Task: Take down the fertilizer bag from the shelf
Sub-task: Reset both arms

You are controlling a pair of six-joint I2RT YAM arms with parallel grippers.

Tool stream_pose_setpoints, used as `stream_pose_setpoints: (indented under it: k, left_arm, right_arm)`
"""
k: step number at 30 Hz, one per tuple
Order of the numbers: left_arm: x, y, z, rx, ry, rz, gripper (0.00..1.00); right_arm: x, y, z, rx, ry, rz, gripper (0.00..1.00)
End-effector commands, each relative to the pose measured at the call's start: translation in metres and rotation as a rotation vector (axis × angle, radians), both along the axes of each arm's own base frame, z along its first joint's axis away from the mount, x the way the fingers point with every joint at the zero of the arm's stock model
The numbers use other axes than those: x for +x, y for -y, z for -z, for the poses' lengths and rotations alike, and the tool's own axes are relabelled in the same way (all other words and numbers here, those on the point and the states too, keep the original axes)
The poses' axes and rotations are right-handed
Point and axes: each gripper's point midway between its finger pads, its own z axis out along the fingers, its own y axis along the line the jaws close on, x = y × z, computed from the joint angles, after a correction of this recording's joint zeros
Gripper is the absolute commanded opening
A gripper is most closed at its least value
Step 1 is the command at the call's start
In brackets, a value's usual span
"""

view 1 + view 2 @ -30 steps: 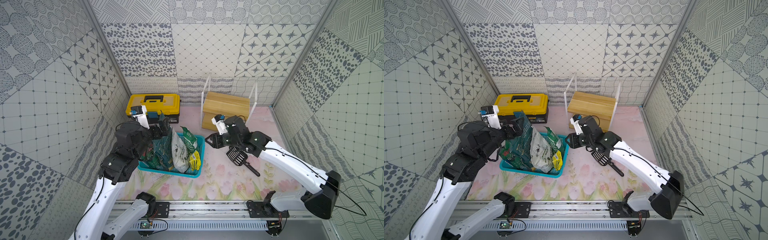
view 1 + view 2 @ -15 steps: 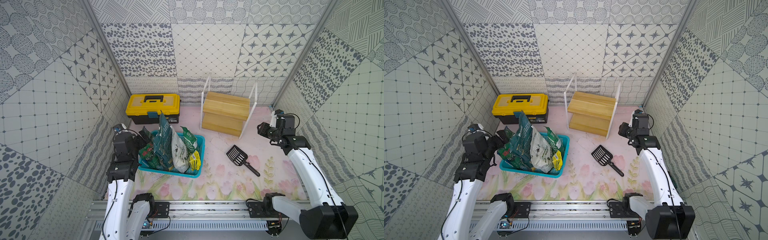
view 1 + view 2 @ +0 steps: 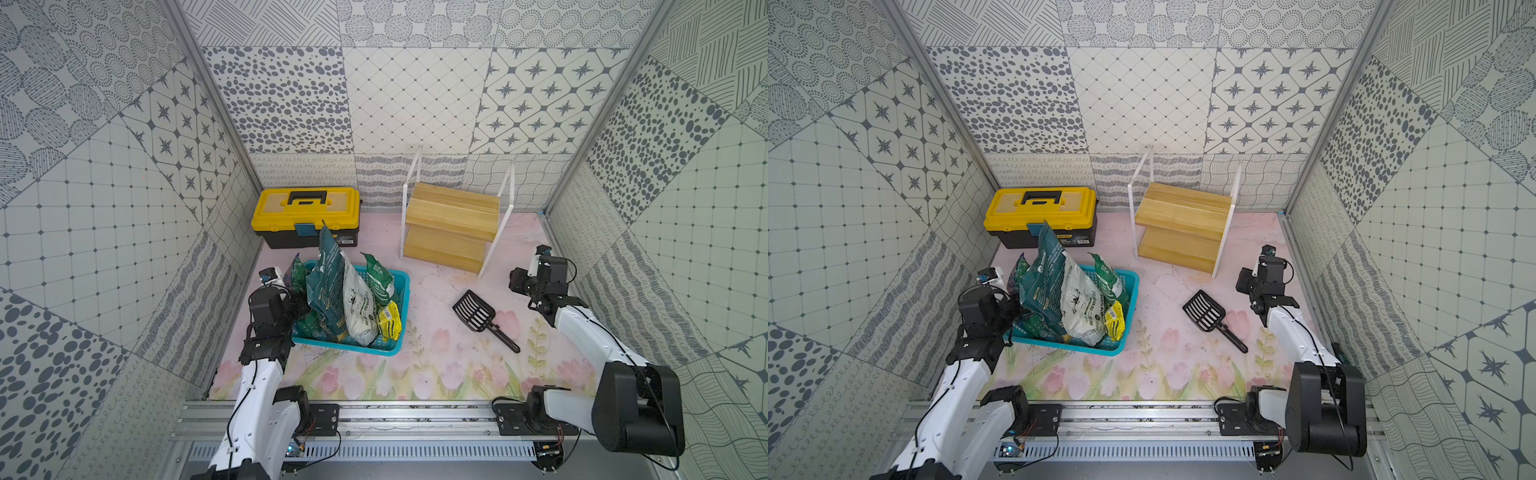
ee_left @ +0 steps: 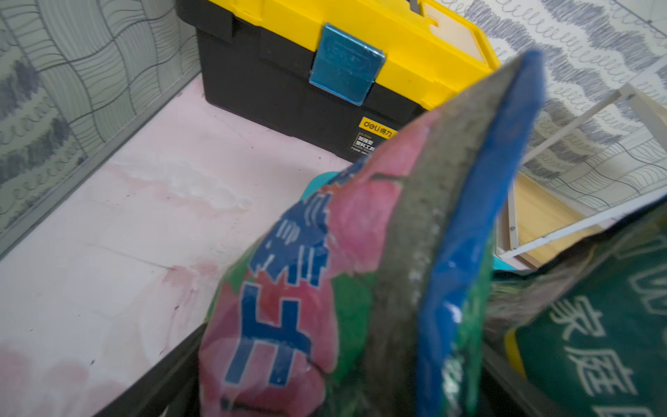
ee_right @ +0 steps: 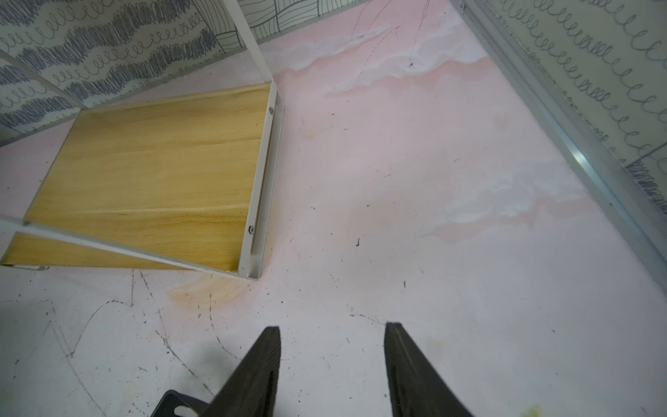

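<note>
Two bare wooden tiers show on the shelf [image 3: 453, 216] in both top views, so I judge the take-down itself done. Several bags stand upright in the teal basket [image 3: 404, 291], which sits on the mat [image 3: 436, 365] out in front of the shelf, toward my left arm's side. I take the fertilizer bag to be the tall dark-green one [image 3: 328, 286] among them, though I cannot confirm which it is. Left gripper [image 3: 291, 309] rests at the basket wall farthest from the shelf, fingers spread to full width. Its wrist view shows a pink-and-blue bag [image 4: 288, 307] filling the gap between them, which I read as loose rather than pinched. Right gripper [image 5: 332, 326] hovers over bare mat just beside the shelf's front corner, fingers [image 5: 269, 361] apart with nothing between. What remains, as I judge it, is only to park both arms clear of the shelf.
</note>
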Motion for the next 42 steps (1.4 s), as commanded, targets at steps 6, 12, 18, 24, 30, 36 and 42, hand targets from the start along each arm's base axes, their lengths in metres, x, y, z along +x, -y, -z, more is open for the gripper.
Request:
stream_pose_setpoints:
  k: [6,12,18,24,30,36,42]
  left_arm:
    - [0.030,0.044,0.015,0.092,0.131,0.317,1.00]
    - [0.044,0.047,0.037,0.106,0.099,0.337,1.00]
    - [0.061,0.050,0.045,0.161,0.123,0.326,1.00]
    - [0.075,0.058,0.054,0.129,0.105,0.332,1.00]
    - [0.082,0.069,0.081,0.242,0.111,0.308,1.00]
    - [0.090,0.069,0.086,0.243,0.046,0.304,1.00]
    - [0.091,0.064,0.087,0.238,0.037,0.275,1.00]
  right_arm:
    - [0.033,-0.019,-0.017,-0.099,0.250,-0.125,0.52]
    - [0.034,-0.028,0.007,-0.252,0.240,-0.161,0.53]
    - [0.036,-0.037,0.010,-0.262,0.361,-0.168,0.59]
    - [0.039,-0.032,0.022,-0.239,0.343,-0.153,0.69]
    - [0.040,-0.030,0.022,-0.222,0.339,-0.154,0.97]
    - [0.040,-0.030,0.021,-0.221,0.340,-0.154,0.97]
    - [0.040,-0.031,0.021,-0.217,0.341,-0.159,0.97]
